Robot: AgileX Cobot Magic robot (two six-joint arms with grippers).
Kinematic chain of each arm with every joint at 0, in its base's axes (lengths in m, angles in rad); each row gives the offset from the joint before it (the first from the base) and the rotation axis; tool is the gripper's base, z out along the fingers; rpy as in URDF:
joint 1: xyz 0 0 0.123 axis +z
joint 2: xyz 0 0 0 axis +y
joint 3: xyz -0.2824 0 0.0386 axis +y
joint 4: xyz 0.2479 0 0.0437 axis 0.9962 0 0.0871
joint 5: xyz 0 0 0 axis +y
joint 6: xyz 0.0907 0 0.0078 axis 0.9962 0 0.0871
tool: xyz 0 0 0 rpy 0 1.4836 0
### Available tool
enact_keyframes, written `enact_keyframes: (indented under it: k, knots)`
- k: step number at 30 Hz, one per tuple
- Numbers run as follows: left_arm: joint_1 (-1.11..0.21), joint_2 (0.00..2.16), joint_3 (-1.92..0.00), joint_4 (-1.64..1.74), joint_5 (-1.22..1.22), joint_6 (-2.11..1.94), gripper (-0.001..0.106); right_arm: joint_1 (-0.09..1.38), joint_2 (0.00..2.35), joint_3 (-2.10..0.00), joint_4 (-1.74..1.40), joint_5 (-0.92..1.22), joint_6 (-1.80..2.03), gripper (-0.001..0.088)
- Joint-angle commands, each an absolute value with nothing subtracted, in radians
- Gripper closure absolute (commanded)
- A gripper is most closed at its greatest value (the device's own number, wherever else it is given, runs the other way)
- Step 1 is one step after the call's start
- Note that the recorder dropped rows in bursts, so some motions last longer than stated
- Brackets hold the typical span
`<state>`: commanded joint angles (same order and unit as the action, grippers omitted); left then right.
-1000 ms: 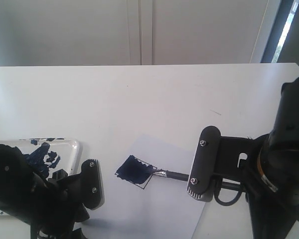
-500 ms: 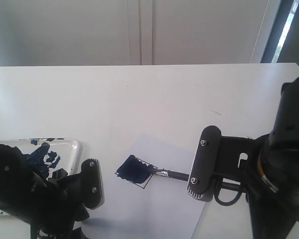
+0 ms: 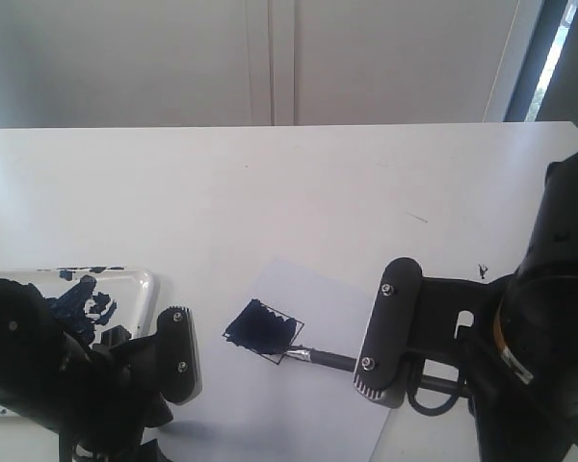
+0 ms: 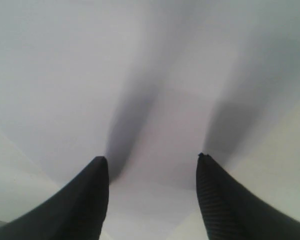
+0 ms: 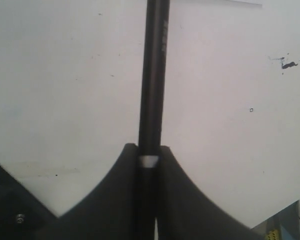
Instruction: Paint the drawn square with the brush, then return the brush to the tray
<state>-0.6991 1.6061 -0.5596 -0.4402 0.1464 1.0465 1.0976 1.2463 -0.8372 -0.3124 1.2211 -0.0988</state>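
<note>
The drawn square (image 3: 262,329) is mostly filled with dark navy and sits tilted on a white paper sheet (image 3: 308,404). The brush (image 3: 326,359) lies low across the paper, its tip at the square's near corner. In the right wrist view my right gripper (image 5: 149,148) is shut on the brush (image 5: 154,75), whose black handle runs straight out between the fingers. The tray (image 3: 143,281), smeared with navy paint, sits at the left edge. My left gripper (image 4: 152,161) is open above the white surface with nothing between its fingers.
The left arm (image 3: 39,371) fills the near left corner beside the tray. The right arm's wrist mount (image 3: 385,332) hides the right fingers in the exterior view. A small dark paint speck (image 3: 482,270) marks the table on the right, also seen as a paint speck (image 5: 290,63).
My right arm has shifted toward the near edge and slightly left. The brush tip moved from the square's right side to its near corner. The left arm is still.
</note>
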Motion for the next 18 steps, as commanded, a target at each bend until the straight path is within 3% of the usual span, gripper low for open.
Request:
enact_keyframes:
  k: [18]
  knots:
    - [-0.699, 1.606, -0.56, -0.44, 0.142, 1.047, 0.049, 1.098, 1.197, -0.837, -0.315, 1.221, -0.079, 0.0868]
